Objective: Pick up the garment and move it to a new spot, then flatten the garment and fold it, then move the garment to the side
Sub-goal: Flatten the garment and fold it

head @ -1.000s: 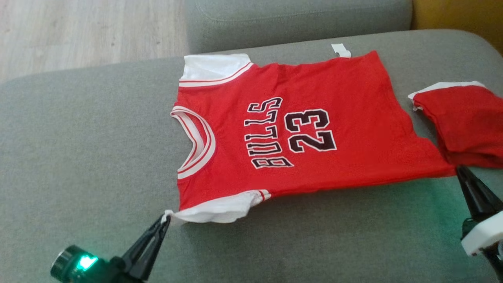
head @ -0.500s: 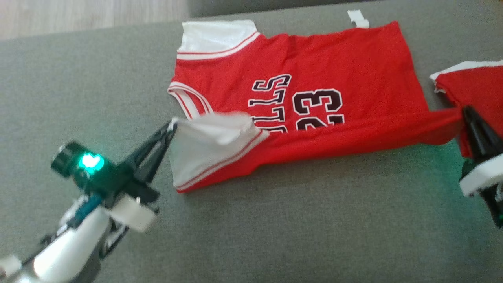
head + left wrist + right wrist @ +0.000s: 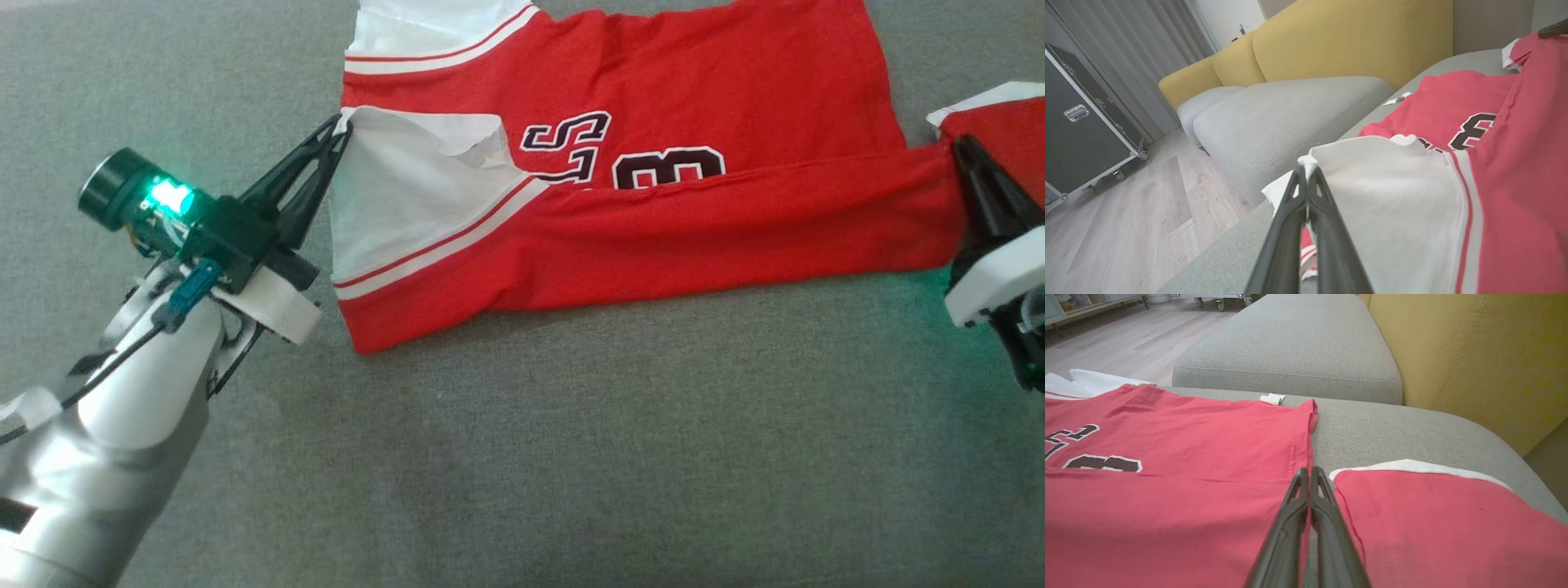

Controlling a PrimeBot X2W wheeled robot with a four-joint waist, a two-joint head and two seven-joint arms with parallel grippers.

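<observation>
Mid-fold on grey sofa cushion (image 3: 571,457), fingers clenched on Bulls jersey (image 3: 694,65): left gripper (image 3: 341,124) at white sleeve tip (image 3: 392,171), right gripper (image 3: 955,143) at hem corner (image 3: 922,204), risking slip from thin pinch and skewed crease

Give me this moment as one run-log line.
stage: folding | jersey: near edge folded over print, on grey cushion | left pincer: shut on sleeve corner | right pincer: shut on hem corner

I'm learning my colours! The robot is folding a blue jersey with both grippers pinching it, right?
Not quite. The jersey is red, not blue, as the head view shows. The rest holds: the left gripper and the right gripper both pinch it, with its near edge folded over.
</observation>
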